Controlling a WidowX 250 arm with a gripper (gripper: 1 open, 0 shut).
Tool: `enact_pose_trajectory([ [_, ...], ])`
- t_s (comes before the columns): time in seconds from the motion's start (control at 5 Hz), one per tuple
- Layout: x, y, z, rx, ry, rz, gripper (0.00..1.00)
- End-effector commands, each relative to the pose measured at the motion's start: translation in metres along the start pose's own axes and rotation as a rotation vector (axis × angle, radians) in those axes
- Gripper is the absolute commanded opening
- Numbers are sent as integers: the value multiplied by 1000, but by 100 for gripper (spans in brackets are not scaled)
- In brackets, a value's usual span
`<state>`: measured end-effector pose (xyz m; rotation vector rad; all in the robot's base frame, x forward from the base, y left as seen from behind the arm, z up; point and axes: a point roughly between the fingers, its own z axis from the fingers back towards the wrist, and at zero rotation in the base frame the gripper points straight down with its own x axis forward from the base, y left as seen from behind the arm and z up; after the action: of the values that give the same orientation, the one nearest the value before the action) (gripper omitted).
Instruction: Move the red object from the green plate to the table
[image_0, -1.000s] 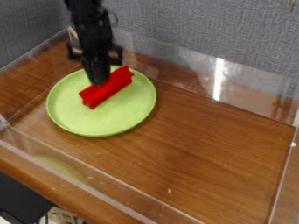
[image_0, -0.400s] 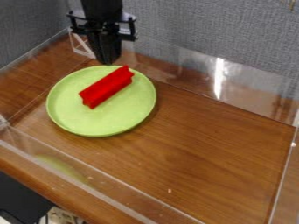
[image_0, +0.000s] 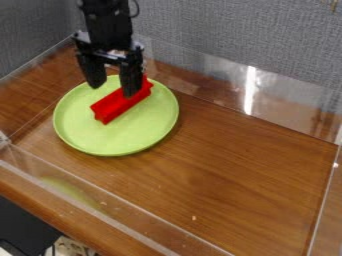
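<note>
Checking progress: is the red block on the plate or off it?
On it: the red block lies flat inside the green plate.

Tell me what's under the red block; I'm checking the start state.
The green plate lies under the red block. The open claw hides the block's far end.

Red object (image_0: 122, 101) lies on green plate (image_0: 83, 137), left on the table (image_0: 234, 180).

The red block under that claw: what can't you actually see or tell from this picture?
- Far end of the red block: hidden behind the open gripper, camera view.
- Whether the fingers touch the block: not clear from this single angle.
- Back rim of the green plate: covered by the gripper.
- Upper arm: cut off by the top edge.
- Table front: blurred by the clear wall's glare.
</note>
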<state>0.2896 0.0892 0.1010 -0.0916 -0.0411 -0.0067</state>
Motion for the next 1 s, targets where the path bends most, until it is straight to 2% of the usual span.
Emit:
enact_pose_trajectory([
  [0.0, 5, 14, 6, 32, -20, 58, 100],
  [0.4, 12, 19, -6, 34, 19, 96, 100],
  [0.6, 22, 10, -21, 34, 43, 40, 100],
  [0.8, 31, 2, -32, 34, 59, -18, 0],
])
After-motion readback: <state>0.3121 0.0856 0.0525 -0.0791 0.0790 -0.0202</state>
